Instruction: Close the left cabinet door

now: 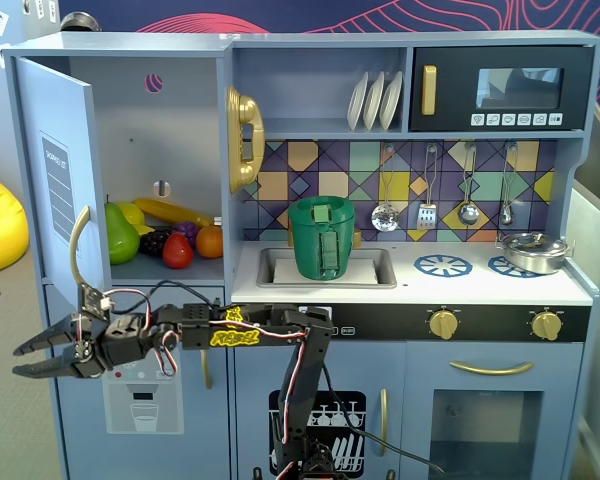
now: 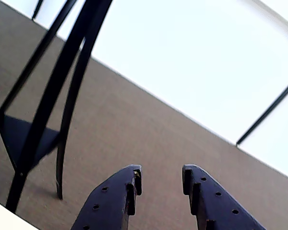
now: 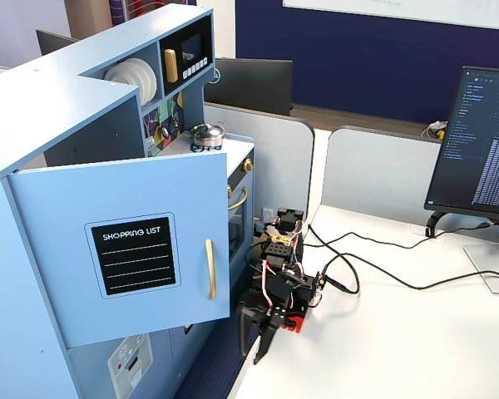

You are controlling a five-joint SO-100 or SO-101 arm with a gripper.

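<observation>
The left cabinet door (image 1: 55, 170) stands wide open, a light-blue panel with a curved gold handle (image 1: 77, 245). In the other fixed view its "SHOPPING LIST" chalkboard face (image 3: 133, 258) and handle (image 3: 209, 268) show. My gripper (image 1: 18, 361) is open and empty. It sits below the door's lower edge, near the free edge, apart from the door. In the other fixed view the gripper (image 3: 258, 345) hangs right of and below the handle. The wrist view shows the gripper (image 2: 162, 175) with its jaws apart over brown carpet; the door is out of that view.
Toy fruit (image 1: 160, 240) lies in the open compartment. The lower door with the dispenser panel (image 1: 143, 400) is behind my arm. A gold phone (image 1: 244, 138) and a green pot (image 1: 322, 236) are nearby. A black tripod stands on the floor. Cables (image 3: 374, 274) and a monitor (image 3: 481, 141) are on the desk.
</observation>
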